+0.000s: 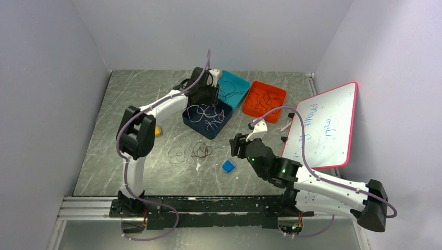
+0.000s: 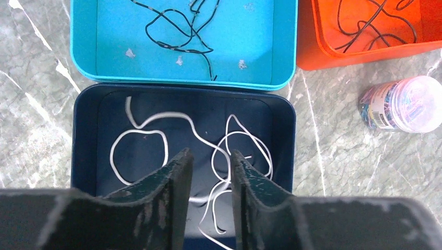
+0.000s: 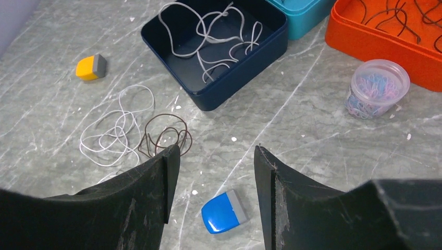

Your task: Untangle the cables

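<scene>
White cables [image 2: 128, 107] in navy tray [image 2: 82, 140] | left end effector [image 2: 208, 154] unclenched | right end effector [image 3: 216, 149] unclenched

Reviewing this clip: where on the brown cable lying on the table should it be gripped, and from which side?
Grip the brown cable on the outer arc of its loop, on the side away from the white cable, which seems to meet its other side. It lies flat on the table, so come straight down from above, with the jaws across the strand.
</scene>
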Available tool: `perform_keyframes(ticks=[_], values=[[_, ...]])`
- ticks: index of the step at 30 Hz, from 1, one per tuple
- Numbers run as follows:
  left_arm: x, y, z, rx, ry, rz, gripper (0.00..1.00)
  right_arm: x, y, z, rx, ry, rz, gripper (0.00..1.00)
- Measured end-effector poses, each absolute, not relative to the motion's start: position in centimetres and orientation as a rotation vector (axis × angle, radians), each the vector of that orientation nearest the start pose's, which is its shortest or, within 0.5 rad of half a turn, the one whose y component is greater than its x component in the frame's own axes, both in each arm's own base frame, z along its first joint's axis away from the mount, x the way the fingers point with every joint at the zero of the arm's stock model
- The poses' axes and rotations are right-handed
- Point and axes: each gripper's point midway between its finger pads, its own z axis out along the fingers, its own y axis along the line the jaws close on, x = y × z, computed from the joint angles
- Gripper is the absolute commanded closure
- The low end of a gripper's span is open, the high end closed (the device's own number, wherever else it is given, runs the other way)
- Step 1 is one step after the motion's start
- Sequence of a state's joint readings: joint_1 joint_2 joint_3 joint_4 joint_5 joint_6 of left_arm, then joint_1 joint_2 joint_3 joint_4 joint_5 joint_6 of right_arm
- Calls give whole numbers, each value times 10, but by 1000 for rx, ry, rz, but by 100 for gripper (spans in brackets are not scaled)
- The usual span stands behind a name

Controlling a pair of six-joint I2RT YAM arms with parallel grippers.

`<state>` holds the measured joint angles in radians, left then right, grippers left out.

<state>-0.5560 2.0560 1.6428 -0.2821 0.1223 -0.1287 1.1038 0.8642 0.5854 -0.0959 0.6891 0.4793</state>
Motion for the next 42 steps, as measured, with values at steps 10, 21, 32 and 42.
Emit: perform_keyframes(ticks=[10, 21, 32, 42], values=[[457, -314, 115, 566, 2239, -487, 51, 218, 217, 182, -141, 1889, 406, 42], [440, -280, 140, 465, 2233, -401, 52, 218, 218, 179, -148, 1897, 397, 42], [445, -245, 123, 344, 2278, -262, 55, 218, 220, 175, -161, 1907, 397, 42], [449, -243, 75, 365, 2362, -201, 57, 217, 219, 176, -157, 1906, 400, 41]])
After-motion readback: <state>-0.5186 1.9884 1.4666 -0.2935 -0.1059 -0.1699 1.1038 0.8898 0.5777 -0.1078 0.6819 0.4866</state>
